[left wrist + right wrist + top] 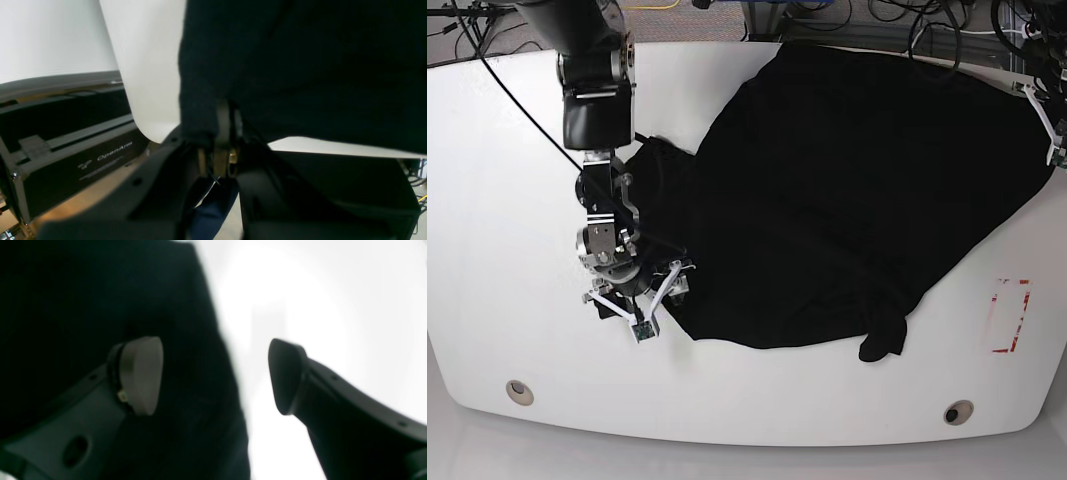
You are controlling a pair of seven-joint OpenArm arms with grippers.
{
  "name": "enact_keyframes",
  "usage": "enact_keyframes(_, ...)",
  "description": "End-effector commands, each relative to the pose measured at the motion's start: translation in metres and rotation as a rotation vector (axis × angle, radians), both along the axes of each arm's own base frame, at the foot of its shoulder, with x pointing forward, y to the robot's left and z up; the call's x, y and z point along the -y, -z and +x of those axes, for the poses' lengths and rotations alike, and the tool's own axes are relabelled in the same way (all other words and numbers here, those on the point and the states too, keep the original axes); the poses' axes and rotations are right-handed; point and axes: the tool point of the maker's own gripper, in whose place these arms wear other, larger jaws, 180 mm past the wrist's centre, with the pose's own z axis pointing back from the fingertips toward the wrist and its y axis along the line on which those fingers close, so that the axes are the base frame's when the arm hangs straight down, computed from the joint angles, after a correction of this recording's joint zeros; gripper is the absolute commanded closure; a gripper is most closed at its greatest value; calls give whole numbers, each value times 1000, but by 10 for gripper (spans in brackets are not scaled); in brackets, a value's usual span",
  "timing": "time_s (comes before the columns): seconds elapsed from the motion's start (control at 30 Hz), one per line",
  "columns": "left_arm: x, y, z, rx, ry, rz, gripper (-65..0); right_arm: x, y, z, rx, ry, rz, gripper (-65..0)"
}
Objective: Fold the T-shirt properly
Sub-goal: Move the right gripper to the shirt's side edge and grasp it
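Black T-shirt (847,190) lies crumpled on table (497,330). Left claw (223,133) pinches its edge; right claw (215,376) gapes wide, empty, straddling a hem. We'd close right fully before lifting, w/ both pulling evenly.

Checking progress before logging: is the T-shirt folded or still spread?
Spread and rumpled: the T-shirt sprawls loosely over the white table, with no neat folds.

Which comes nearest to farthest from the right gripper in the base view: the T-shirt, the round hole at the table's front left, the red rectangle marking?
From the right gripper:
1. T-shirt: its edge lies right at the gripper, spreading across the table's middle.
2. Round hole: front left of the table, apart from the gripper.
3. Red rectangle marking: far across, near the opposite edge.
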Motion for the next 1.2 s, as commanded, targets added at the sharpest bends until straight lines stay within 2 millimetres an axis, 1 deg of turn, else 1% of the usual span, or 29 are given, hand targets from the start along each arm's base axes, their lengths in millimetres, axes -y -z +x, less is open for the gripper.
enact_keyframes(0.0, -4, -12, 7, 30, 11, 27, 0, 2, -13, 24, 51, -7, 23, -474)
enact_keyframes(0.03, -4, -12, 7, 30, 11, 27, 0, 2, -12, 29, 54, -7, 32, -474)
enact_keyframes(0.17, -4, -11, 7, 31, 9, 26, 0, 9, -5, 39, 48, 2, 46, -474)
enact_keyframes(0.3, -4, -12, 7, 31, 8, 26, 0, 7, -1, 47, 41, 9, 74, -474)
enact_keyframes(0.43, -5, -12, 7, 33, 4, 27, 0, 2, 1, 49, 44, 24, 141, -474)
enact_keyframes(0.57, -6, -16, 13, 56, 0, 29, 0, -1, 4, 52, 39, 49, 212, -474)
enact_keyframes(0.8, -6, -17, 14, 57, 0, 29, 0, -3, 11, 53, 51, 70, 265, -474)
enact_keyframes(0.9, -6, -17, 14, 57, 0, 29, 0, -19, 12, 52, 53, 53, 281, -474)
enact_keyframes(1.07, -6, -17, 14, 57, 0, 29, 0, -28, 16, 49, 46, 46, 294, -474)
enact_keyframes(1.17, -6, -17, 14, 57, 0, 29, 0, -41, 22, 44, 30, 37, 310, -474)
